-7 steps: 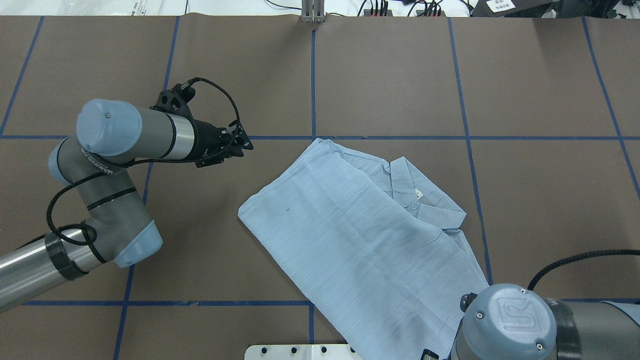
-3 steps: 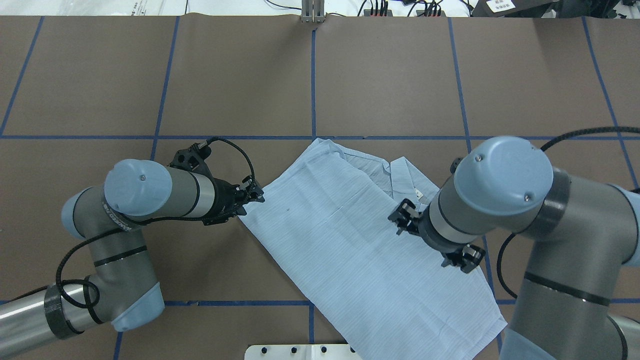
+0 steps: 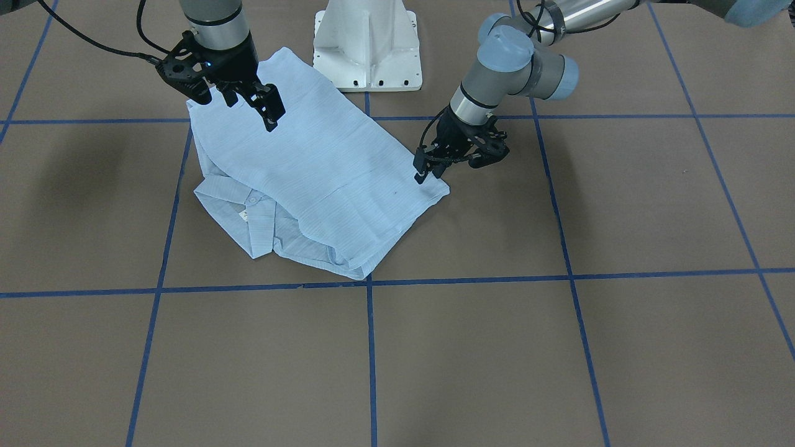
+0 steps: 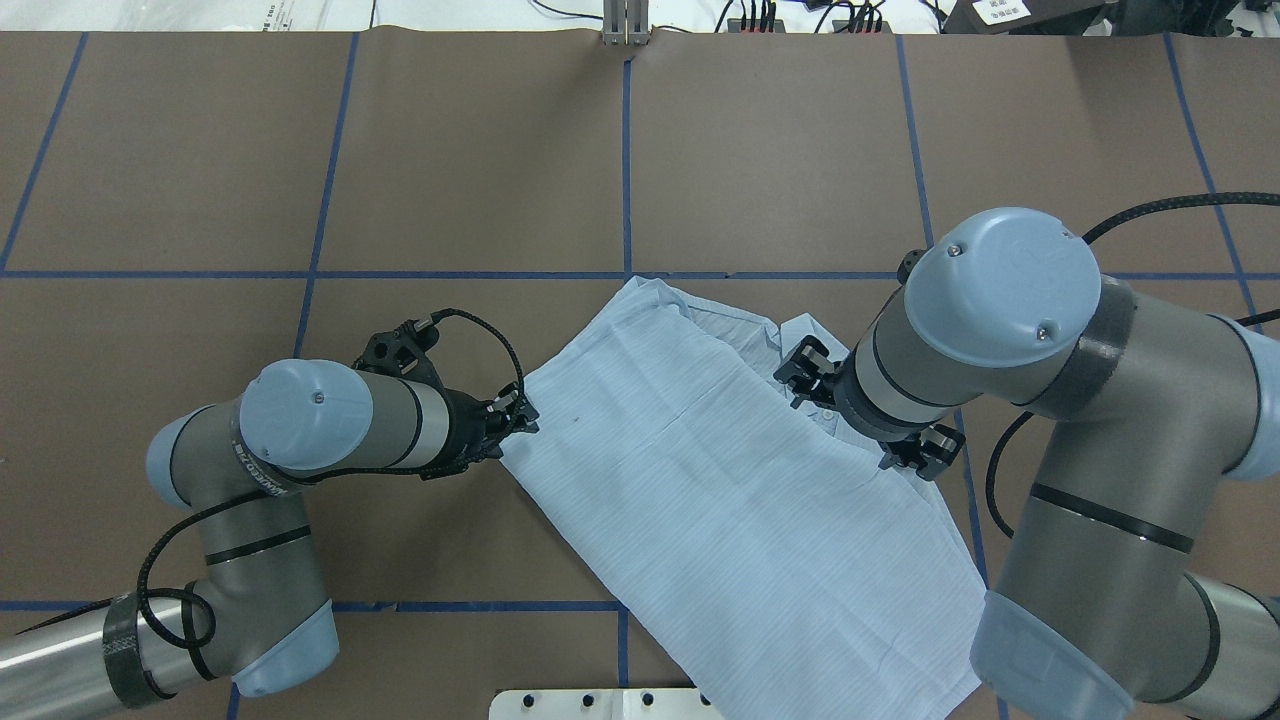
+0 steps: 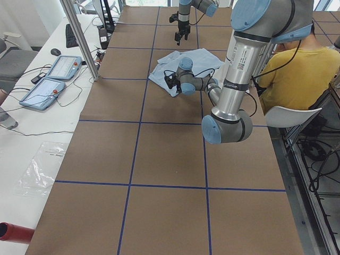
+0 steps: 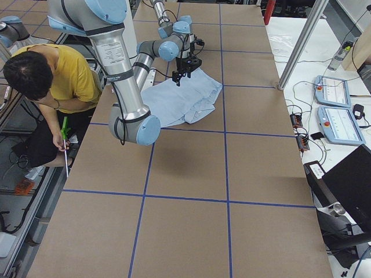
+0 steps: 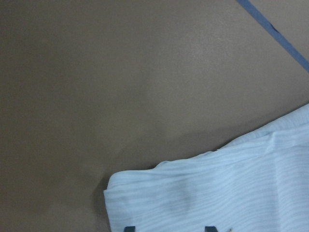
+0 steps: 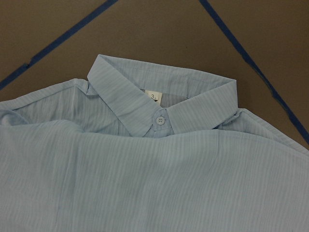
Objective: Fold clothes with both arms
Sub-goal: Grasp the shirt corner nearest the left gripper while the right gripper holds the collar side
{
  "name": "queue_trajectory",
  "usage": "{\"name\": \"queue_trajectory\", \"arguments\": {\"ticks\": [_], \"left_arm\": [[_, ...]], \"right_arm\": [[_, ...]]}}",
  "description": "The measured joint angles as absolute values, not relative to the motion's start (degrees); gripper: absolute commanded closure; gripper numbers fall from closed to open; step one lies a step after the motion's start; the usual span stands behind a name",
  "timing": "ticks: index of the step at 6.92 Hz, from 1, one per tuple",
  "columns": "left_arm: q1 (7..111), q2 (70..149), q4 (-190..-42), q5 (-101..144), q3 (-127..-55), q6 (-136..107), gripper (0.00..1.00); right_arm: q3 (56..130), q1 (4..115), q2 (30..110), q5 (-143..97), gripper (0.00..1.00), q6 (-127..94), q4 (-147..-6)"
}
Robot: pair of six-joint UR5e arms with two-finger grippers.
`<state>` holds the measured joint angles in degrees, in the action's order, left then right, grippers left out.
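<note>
The light blue shirt (image 4: 720, 480) lies folded on the brown table, collar (image 8: 159, 101) toward the far right, and also shows in the front view (image 3: 310, 180). My left gripper (image 4: 525, 418) is low at the shirt's left corner (image 7: 145, 193). Its two fingertips (image 7: 129, 228) stand apart over the cloth, open. In the front view it sits at that corner (image 3: 428, 169). My right gripper (image 3: 251, 105) hovers over the shirt near the collar, pointing down, fingers (image 4: 805, 370) spread wide and empty. The right wrist view shows only collar and button, no fingers.
The white pedestal base (image 3: 366, 43) stands just behind the shirt's near hem. Blue tape lines (image 4: 626, 160) grid the table. A person in a yellow shirt (image 6: 58, 75) sits beside the robot. Tablets and cables (image 5: 53, 79) lie on a side table.
My right arm swung in from the bottom right to over the collar. My left arm came down and back, from off the cloth to the shirt's left corner.
</note>
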<state>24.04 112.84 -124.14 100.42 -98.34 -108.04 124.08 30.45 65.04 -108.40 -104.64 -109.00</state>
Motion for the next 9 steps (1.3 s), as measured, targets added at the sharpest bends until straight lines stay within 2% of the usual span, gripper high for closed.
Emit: {"name": "queue_trajectory", "arguments": {"ticks": [3,4,5,6,9], "left_arm": [[23.58,112.55,-120.10,100.35,-99.02,-108.04,0.43],[23.52,112.63,-119.26,100.31,-99.09,-108.08,0.55],[23.49,112.73,-118.95,100.27,-99.12,-108.09,0.91],[23.47,112.70,-118.84,100.23,-99.12,-108.62,1.00],[23.72,112.61,-118.83,100.08,-99.01,-110.54,1.00]], "right_arm": [[122.02,30.58,64.93,-108.03,0.00,-104.59,-106.25],[121.89,30.50,64.91,-107.97,0.00,-104.59,-106.16],[121.85,30.28,64.93,-107.96,0.00,-104.59,-106.18],[121.83,30.10,64.99,-107.99,0.00,-104.59,-106.24],[121.58,29.91,65.17,-107.92,0.00,-104.59,-106.42]]}}
